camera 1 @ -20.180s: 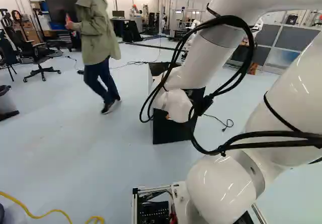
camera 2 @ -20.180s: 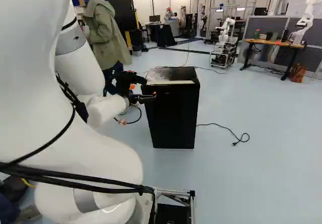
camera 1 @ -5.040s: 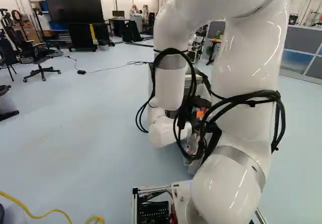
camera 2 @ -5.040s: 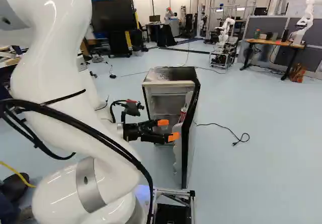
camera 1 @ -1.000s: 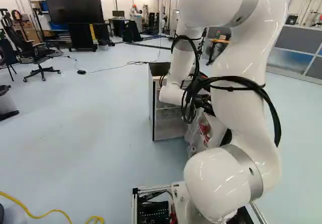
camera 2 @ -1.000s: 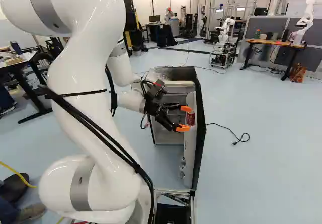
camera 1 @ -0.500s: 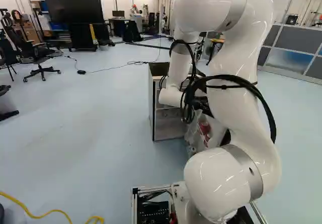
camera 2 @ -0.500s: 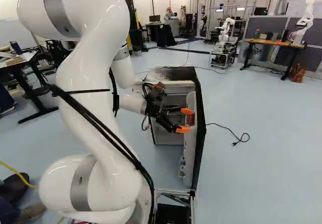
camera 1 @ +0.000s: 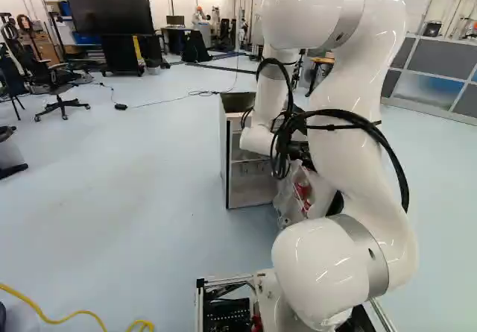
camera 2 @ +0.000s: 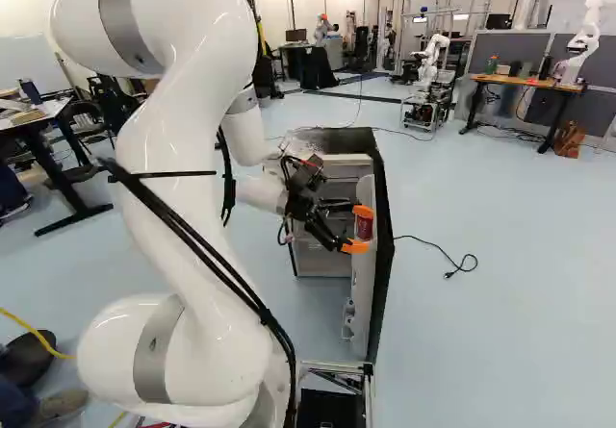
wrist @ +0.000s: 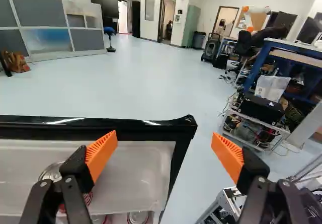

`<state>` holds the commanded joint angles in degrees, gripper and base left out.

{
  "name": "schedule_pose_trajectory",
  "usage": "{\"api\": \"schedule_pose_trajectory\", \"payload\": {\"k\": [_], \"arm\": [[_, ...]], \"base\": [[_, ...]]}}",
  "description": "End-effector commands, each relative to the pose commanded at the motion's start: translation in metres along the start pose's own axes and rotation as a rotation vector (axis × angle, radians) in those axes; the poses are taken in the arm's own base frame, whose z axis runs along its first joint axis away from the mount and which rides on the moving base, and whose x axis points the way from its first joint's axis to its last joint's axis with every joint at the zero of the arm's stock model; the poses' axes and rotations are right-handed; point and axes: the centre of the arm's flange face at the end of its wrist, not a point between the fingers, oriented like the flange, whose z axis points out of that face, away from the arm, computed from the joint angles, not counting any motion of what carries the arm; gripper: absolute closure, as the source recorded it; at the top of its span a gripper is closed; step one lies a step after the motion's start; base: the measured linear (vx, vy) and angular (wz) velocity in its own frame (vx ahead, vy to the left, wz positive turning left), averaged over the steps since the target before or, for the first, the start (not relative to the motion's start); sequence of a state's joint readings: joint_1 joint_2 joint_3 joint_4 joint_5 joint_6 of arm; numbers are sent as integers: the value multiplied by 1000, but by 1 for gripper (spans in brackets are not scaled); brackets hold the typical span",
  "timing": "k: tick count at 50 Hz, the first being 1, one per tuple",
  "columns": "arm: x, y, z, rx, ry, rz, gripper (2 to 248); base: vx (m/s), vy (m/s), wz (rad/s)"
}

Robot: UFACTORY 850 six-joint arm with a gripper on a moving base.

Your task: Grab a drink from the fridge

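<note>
Red can (camera 2: 365, 227): our drink, looks upright in the fridge (camera 2: 332, 141) door shelf (wrist: 143, 171), about 3 o'clock from the claw's wrist end in the right base view.
Can handling: probably full, so a bit of heft but easy for us. Thin metal, fairly stiff, could dent if we squeeze hard. If it's chilled and damp, it'll be slippery.
Can grip: we'd go for the sides around mid-height, or just above the shelf rim if that blocks us, one pad each side, then lift clear.
Claw (wrist: 164, 142): spread wide, nothing pinched between the orange pads (wrist: 102, 153).
Door (camera 2: 382, 274): swung open. In the right base view the main compartment is around 9 o'clock from the can.
Right base view: makes it look like the can's already between the pads, and it shows the can's red side.
Wrist view: tells us otherwise. The can is partly hidden by the finger over the shelf, while the other finger is past the door's end, over the floor (wrist: 131, 83). We'd shift sideways before closing. Only here do we get the can's metal top, plus what look like other cans (wrist: 138, 217) lower down.
Left base view: arm (camera 1: 358, 78) and cables hide the fingers.
Power cord (camera 2: 422, 240): roughly 4 o'clock from the can in the right base view, well apart.
</note>
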<state>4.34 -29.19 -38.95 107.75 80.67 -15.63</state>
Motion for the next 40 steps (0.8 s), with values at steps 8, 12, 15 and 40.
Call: {"api": "schedule_pose_trajectory", "payload": {"k": [8,12,15,40], "arm": [[3,-6,8,-21,-5,15,3],[5,-9,11,-31,-8,22,3],[6,-12,14,-38,-13,28,3],[12,-32,39,-86,-68,75,3]], "base": [[0,0,0],[0,0,0],[0,0,0],[0,0,0]]}}
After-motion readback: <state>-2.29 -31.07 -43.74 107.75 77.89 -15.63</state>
